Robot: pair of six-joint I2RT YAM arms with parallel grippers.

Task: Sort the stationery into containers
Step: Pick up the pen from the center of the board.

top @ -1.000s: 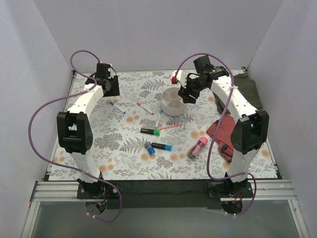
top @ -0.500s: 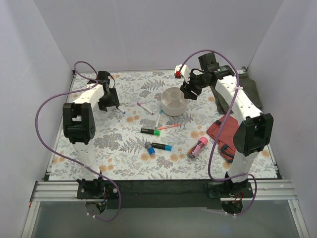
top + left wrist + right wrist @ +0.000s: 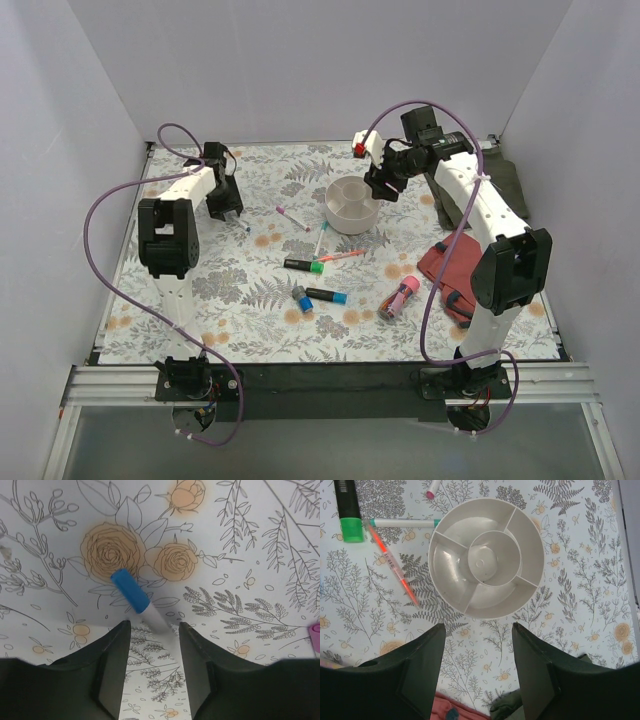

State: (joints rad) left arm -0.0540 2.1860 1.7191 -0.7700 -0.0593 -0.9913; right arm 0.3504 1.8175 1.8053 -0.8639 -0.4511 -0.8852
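The left arm has folded in tighter at the far left. Its gripper (image 3: 152, 628) is partly open and closing, holding nothing, over the white end of a blue-capped pen (image 3: 131, 590) lying on the bench (image 3: 240, 555). Rightwards, the divided off-white cup (image 3: 451, 567) stands far centre, with the right gripper (image 3: 477, 627) spread open and empty just right of it.

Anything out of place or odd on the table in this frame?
A crumpled red cloth and a dark green cloth lie along the right edge of the mat; neither is stationery, so they look like leftovers. The cup is empty in every compartment.
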